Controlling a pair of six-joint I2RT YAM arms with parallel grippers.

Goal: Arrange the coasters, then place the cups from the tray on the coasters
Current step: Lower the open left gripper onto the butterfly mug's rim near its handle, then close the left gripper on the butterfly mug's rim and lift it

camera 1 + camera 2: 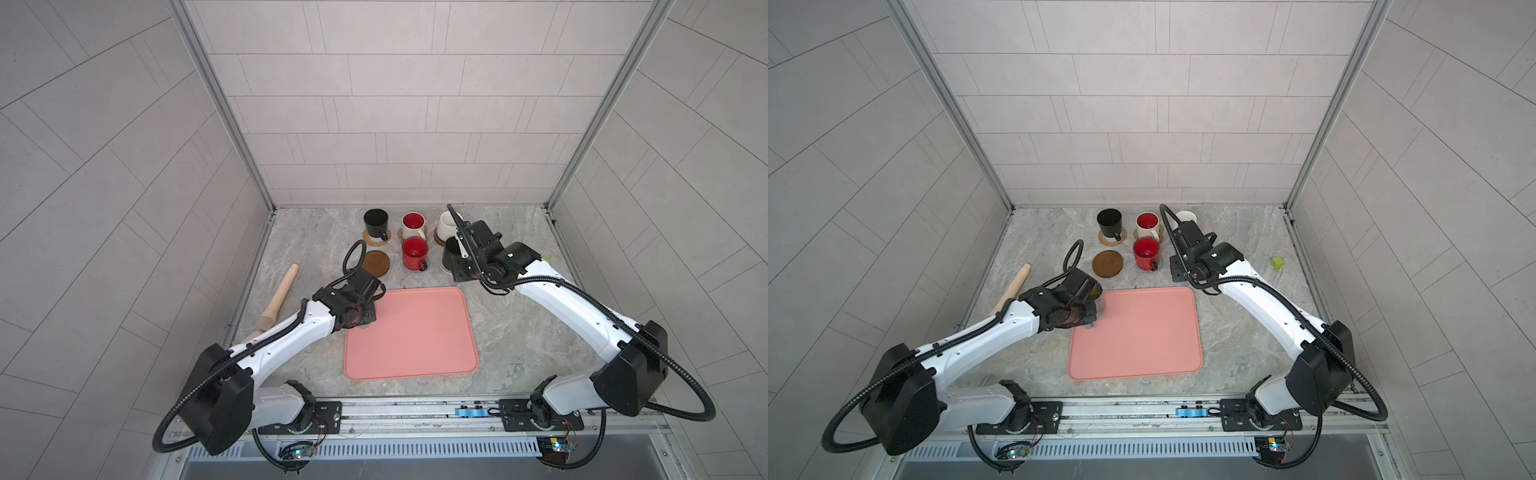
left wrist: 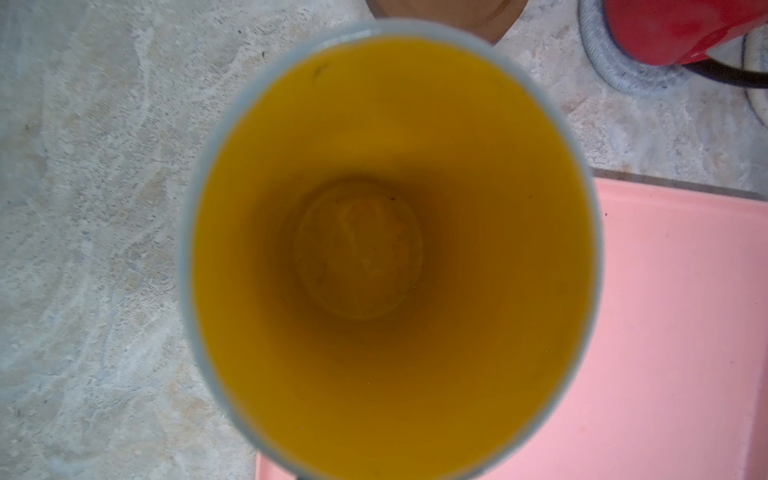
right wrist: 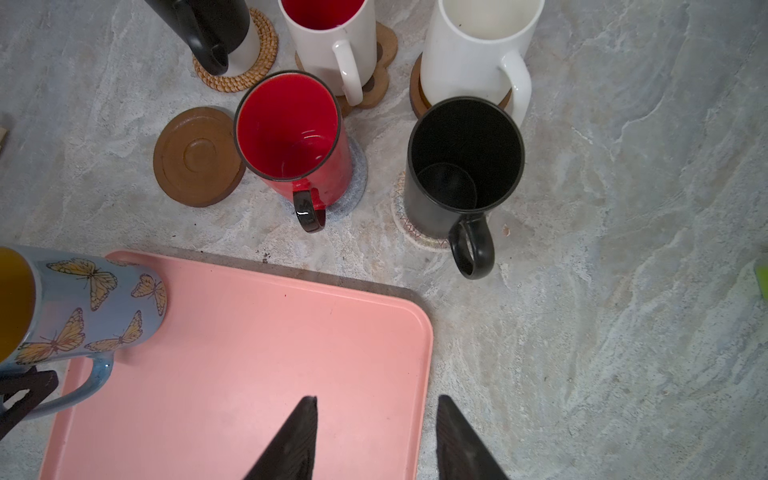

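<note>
The left gripper (image 3: 23, 384) is clamped on the handle of the light blue butterfly mug with the yellow inside (image 3: 91, 307), at a corner of the big flat pink tray (image 3: 249, 353). It should keep the mug upright and set it in the middle of the bare dark brown wooden disc (image 3: 197, 156). The right gripper (image 3: 376, 401) has its fingers apart and holds nothing. The mug hides its own bottom, so I cannot tell if it is lifted.

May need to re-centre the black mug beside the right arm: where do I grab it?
Its handle, from the tray side: the black mug stands upright, handle sticking out toward the tray, clear of the white mug behind.
</note>
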